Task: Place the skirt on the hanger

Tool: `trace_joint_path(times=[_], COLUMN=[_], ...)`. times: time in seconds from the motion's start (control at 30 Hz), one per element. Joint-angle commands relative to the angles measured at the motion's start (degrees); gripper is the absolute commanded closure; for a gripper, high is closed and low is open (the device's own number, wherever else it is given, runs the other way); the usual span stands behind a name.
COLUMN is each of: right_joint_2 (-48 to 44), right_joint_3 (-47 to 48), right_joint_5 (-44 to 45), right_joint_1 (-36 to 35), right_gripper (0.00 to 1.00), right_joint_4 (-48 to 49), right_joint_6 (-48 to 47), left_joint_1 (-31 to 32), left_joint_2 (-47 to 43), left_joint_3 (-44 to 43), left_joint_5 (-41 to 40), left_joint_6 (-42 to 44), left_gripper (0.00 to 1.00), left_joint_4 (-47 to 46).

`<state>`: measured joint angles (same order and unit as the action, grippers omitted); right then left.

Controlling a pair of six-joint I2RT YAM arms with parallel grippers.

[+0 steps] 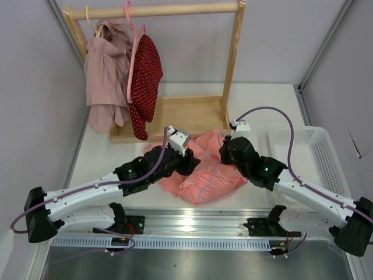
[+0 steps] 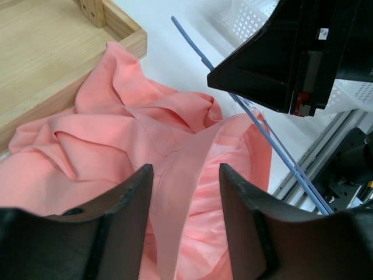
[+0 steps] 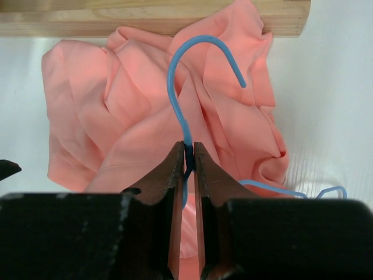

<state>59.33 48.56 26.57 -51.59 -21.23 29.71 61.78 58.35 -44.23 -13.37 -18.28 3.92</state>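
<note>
Skirt lies crumpled on the bench between both arms. Left wrist: left fingers stand apart, straddling a skirt fold beside the hanger. Right wrist: right fingers clamp the hanger's neck. Next, likely: pinch that fold and draw it over the wire.

Two slim robot arms, the left arm and the right arm, show white shells broken by blocky black joints. A purple cable trails along each, up to a small white camera housing at the wrist, and a green light glows on the right arm's black forearm section. The left gripper and right gripper carry matte black, tapering fingers.
</note>
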Motion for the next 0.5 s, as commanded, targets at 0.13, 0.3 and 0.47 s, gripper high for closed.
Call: trace_joint_path(times=[0.13,0.3,0.47], right_joint_2=[-2.9,-2.0,-1.8], right_joint_3=[-1.4,-1.6,-2.1], right_joint_5=[2.3,2.6,4.4], right_joint_1=[-0.4,-0.4,-0.4], right_gripper=[1.00,1.00,1.00], right_joint_4=[1.7,2.6,3.0], right_joint_6=[0.2,1.0,1.7], left_joint_1=[-2.5,-2.5,-3.3], left_joint_2=[-4.5,-8.3,-12.3], left_joint_3=[-1.5,0.8,-2.9], left_joint_5=[2.2,7.7,13.9], left_joint_6=[-6.7,-9.4,-9.1], left_gripper=[0.57,0.51,0.39], left_joint_4=[11.9,15.0,17.8])
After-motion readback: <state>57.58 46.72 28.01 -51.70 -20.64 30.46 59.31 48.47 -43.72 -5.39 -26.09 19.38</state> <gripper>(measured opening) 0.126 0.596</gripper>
